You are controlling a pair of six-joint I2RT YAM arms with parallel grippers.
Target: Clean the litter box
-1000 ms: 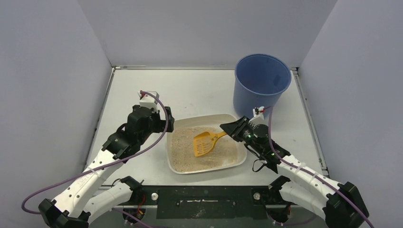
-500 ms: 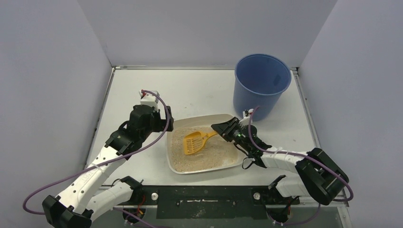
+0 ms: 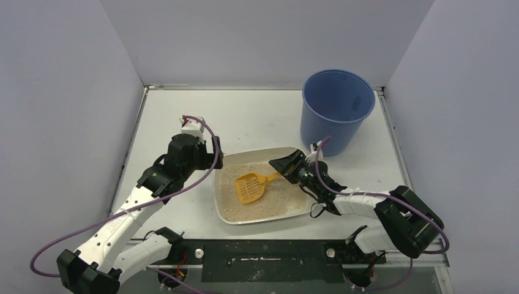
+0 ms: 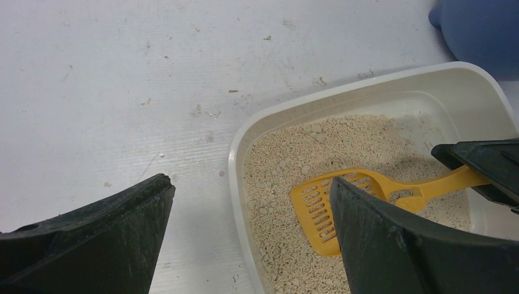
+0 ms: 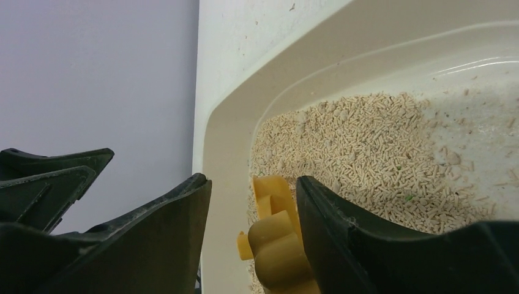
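Slid leftward within the litter box (image 3: 216, 193), mid-counter (image 3: 257, 119), over the last second: orange scoop (image 3: 250, 187), resting on the pellets. Straddling its handle, right tool (image 5: 252, 184) half parted, slack on one side, likely letting go. Left tool (image 4: 251, 184) spread wide, empty, over the box's left rim. Small clumps visible; looks nearly finished. Blue bucket (image 3: 337, 101) behind.

Place: robotics lab test cell | Signs: plain grey panels (image 3: 263, 37) enclose white table (image 3: 257, 116), black mounting rail (image 3: 263, 252) at near edge
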